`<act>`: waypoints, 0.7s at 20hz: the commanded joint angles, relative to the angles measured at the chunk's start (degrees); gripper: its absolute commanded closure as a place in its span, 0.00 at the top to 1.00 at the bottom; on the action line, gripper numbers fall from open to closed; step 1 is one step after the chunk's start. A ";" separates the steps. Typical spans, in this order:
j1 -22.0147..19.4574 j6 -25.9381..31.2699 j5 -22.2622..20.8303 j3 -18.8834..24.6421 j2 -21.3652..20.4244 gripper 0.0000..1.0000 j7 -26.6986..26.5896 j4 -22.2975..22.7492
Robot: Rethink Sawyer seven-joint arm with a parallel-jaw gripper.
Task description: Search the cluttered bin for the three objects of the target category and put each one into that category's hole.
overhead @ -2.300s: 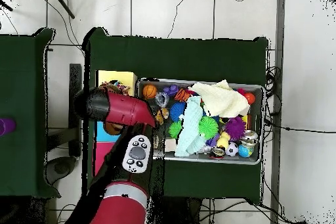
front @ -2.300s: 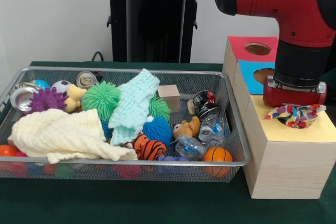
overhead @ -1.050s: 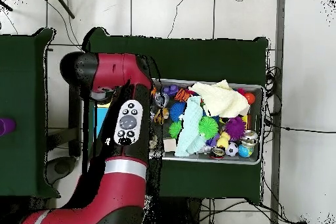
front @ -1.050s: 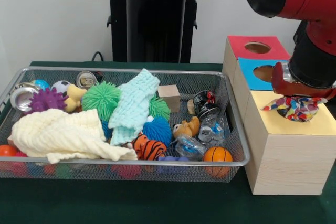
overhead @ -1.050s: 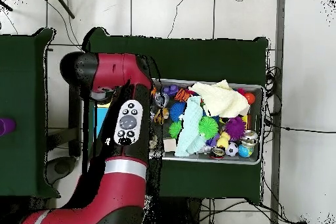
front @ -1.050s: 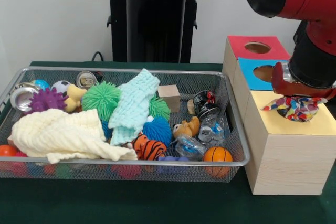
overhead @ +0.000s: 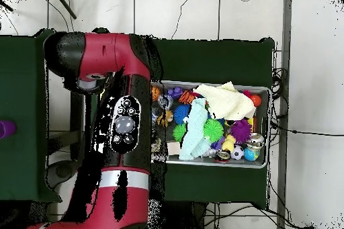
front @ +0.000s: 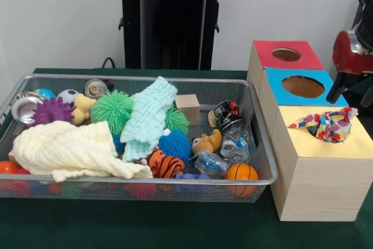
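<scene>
Spotted bundle point(front: 330, 125) on yellow box point(front: 317, 167), bin point(front: 263, 161) cluttered

Bin and boxes side by side on the surface point(front: 175, 231)

In the front view, the bin point(front: 256, 144) lies left of three boxes in a row; a fabric bundle point(front: 329, 125) sits on the nearest box point(front: 320, 185), over its hole.

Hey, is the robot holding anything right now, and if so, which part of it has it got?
That cannot be told. The spotted fabric bundle lies on the yellow-topped box, seemingly over its hole, with no gripper on it. The arm hides that area from above.
</scene>
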 commanded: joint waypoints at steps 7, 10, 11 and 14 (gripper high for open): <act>-1.21 2.11 -0.77 3.75 -0.13 1.00 7.57 2.56; -1.42 -1.16 -1.16 4.09 0.08 1.00 6.50 3.35; -1.43 -2.09 -1.20 4.15 0.04 1.00 6.42 3.77; -1.38 -4.51 -1.32 4.30 -0.64 1.00 5.97 5.42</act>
